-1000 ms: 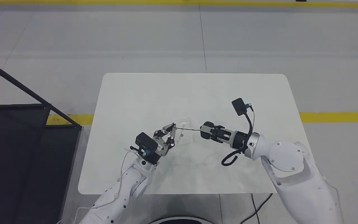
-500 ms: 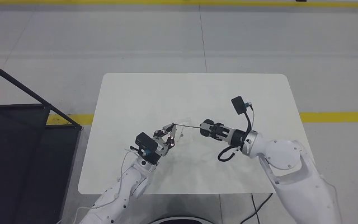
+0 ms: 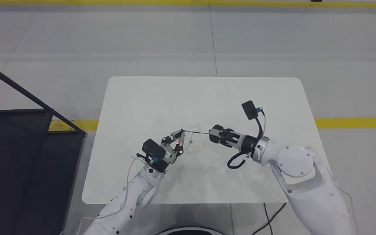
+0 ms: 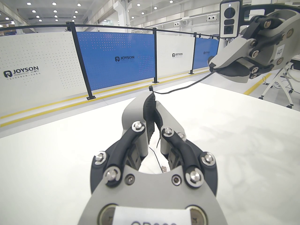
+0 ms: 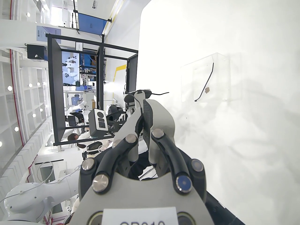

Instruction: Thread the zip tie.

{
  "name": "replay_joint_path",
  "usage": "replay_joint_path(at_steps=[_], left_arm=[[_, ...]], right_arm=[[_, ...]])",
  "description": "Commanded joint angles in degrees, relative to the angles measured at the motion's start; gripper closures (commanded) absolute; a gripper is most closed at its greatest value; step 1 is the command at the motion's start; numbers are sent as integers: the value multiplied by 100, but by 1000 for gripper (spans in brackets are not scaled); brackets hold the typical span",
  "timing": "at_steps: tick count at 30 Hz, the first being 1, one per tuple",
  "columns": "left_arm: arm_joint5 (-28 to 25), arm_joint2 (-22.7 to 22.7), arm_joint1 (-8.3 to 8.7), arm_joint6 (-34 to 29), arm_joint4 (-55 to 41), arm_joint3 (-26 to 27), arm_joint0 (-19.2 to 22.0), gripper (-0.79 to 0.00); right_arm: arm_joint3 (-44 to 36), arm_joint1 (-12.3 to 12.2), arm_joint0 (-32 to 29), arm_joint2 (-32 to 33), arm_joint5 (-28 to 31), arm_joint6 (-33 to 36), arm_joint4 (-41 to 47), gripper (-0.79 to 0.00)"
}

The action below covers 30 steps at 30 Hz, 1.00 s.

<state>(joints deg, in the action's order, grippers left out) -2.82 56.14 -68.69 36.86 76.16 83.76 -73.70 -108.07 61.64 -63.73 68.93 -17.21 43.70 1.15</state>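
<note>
A thin black zip tie [image 3: 197, 133] is stretched in the air between my two grippers, above the middle of the white table [image 3: 258, 100]. My left gripper [image 4: 151, 95] is shut on one end, where the tie's small square head [image 4: 151, 88] stands up just past the fingertips. From there the strap [image 4: 182, 87] curves up to my right gripper [image 4: 212, 66], which is shut on the other part. In the right wrist view, the right gripper [image 5: 142, 103] is shut and a short free tail of the tie [image 5: 161, 93] pokes out beyond it.
A clear plastic box [image 5: 222, 76] lies on the table just past the grippers, with another black zip tie [image 5: 207, 81] inside. A black frame and panel [image 3: 29, 141] stand off the table's left side.
My right gripper has shifted slightly toward the left gripper and away from the table's near edge, carrying its end of the tie. The left gripper has barely moved.
</note>
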Motion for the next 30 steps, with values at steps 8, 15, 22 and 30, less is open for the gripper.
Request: replay_joint_path(at_steps=[8, 15, 22, 30], left_arm=[[0, 0, 0, 0, 0, 0, 0, 0], [0, 0, 0, 0, 0, 0, 0, 0], [0, 0, 0, 0, 0, 0, 0, 0], [0, 0, 0, 0, 0, 0, 0, 0]], right_arm=[[-43, -10, -60, 39, 24, 6, -6, 0], [-45, -13, -72, 52, 29, 19, 14, 0], [-28, -9, -59, 40, 20, 2, 28, 0], [7, 0, -22, 11, 11, -3, 74, 0]])
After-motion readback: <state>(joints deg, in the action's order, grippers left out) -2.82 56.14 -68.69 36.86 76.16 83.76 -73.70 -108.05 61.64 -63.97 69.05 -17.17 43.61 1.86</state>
